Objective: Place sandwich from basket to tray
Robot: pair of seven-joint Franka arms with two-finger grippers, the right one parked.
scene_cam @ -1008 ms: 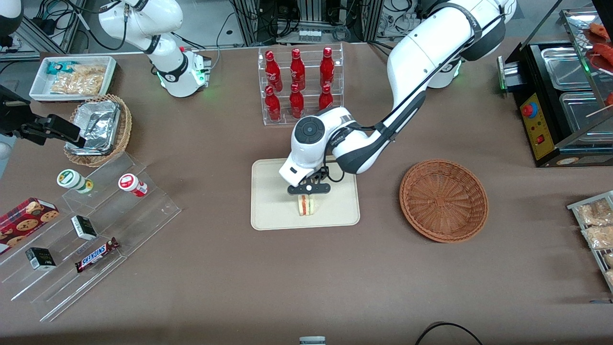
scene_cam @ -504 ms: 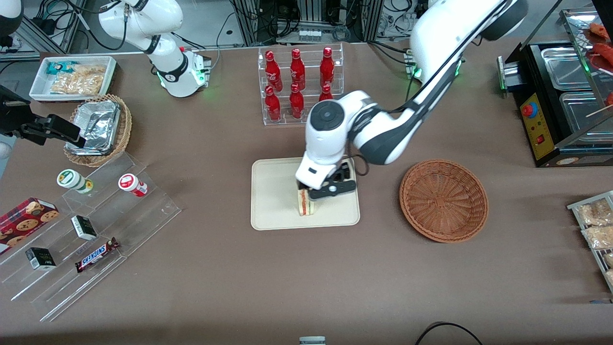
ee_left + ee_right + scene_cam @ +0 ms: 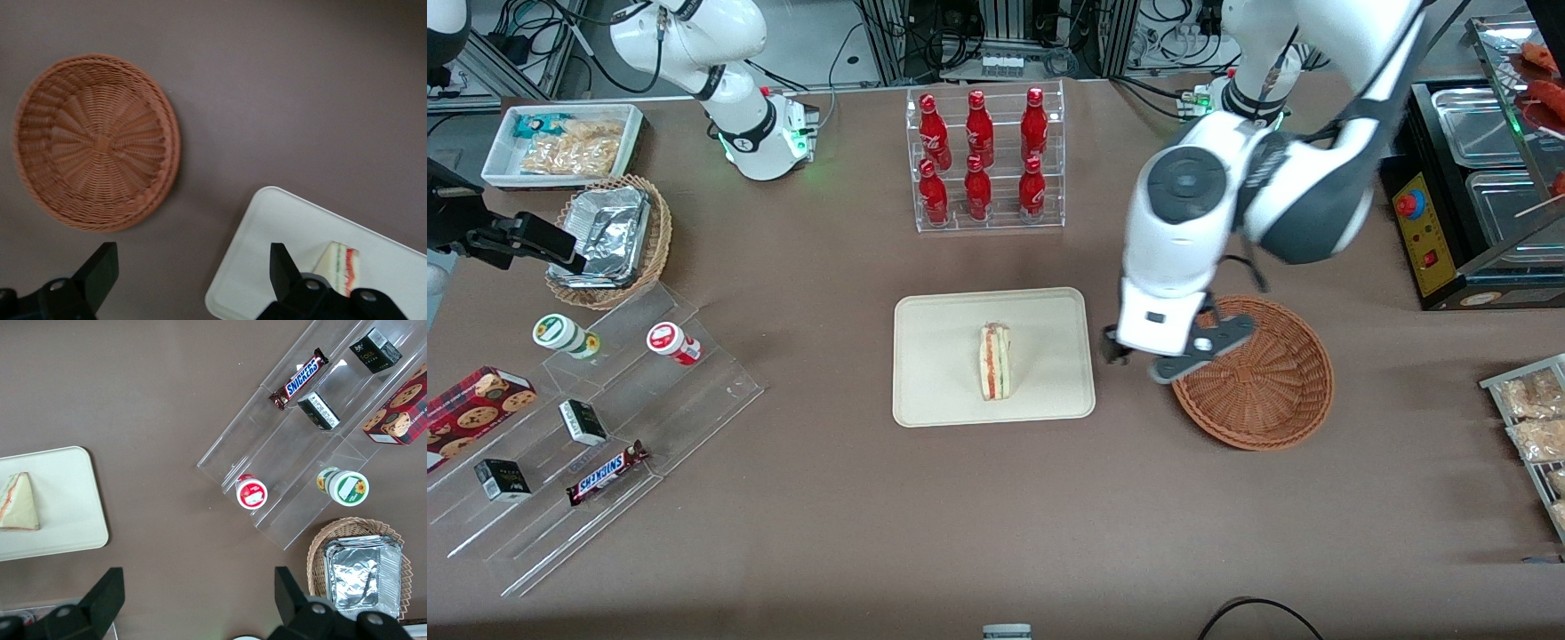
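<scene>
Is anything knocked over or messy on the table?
Nothing stands out. The sandwich sits whole on the tray, the basket is upright and empty, and the open gripper hovers between tray and basket.

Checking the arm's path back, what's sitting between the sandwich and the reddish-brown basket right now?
Only tray rim and bare tablecloth between sandwich and basket; the open gripper hangs above that gap, per the front view.

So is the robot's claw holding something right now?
No. The gripper is open and empty between the cream tray and brown wicker basket; the triangular sandwich lies on the tray.
</scene>
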